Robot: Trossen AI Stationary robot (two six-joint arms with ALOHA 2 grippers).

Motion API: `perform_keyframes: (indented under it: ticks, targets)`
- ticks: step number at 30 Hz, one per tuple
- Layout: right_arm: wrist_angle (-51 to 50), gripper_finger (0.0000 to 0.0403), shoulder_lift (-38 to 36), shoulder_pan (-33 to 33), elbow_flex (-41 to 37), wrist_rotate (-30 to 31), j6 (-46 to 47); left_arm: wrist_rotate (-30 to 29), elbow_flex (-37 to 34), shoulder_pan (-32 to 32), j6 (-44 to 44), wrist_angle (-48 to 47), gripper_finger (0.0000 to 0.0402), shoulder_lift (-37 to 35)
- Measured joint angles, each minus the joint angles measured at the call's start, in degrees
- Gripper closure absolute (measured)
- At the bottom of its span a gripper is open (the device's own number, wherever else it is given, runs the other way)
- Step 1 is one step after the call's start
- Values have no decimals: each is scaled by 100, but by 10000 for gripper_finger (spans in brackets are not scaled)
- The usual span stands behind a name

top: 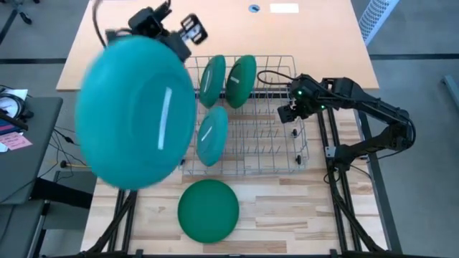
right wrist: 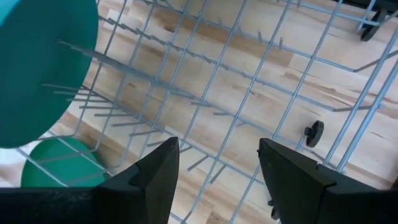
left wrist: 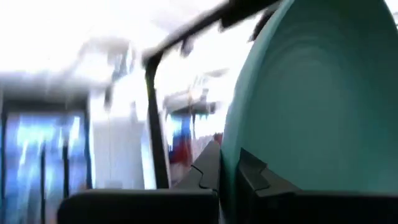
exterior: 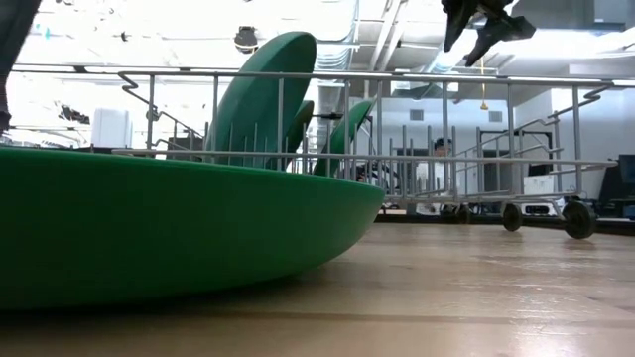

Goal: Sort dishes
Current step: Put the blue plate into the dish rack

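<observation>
Left jaws clamped on teal plate (top: 136, 115) rim, right jaws apart above wire rack (top: 280, 154) edge

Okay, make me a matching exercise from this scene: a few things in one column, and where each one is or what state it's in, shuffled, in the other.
Things
1. large teal round plastic plate
2. dark green round plate
3. silver wire dish rack
4. right gripper

States
A. lying flat on the wooden table
B. open, above the rack
C. gripped by the shut left gripper, lifted
D. holding three upright plates

Pairs: 1-C, 2-A, 3-D, 4-B
</observation>
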Motion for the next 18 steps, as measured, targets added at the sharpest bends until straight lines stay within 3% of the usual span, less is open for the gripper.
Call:
perform_keyframes:
  ticks: [4,7,11,14,18]
  targets:
    - [0,178,0,133,0,95,177,-916,-6,168,-1217,2521,401,619]
    - [6,178,0,233,0,206,274,-1510,-9,195,-1832,3606,401,1051]
    - [13,178,0,251,0,279,292,-1825,-9,126,-2798,5058,401,1596]
    - [21,178,0,231,0,312,295,-1790,-9,18,-3796,5159,401,1883]
    - [20,178,0,194,0,319,294,-1752,-9,-219,-4245,5162,401,2133]
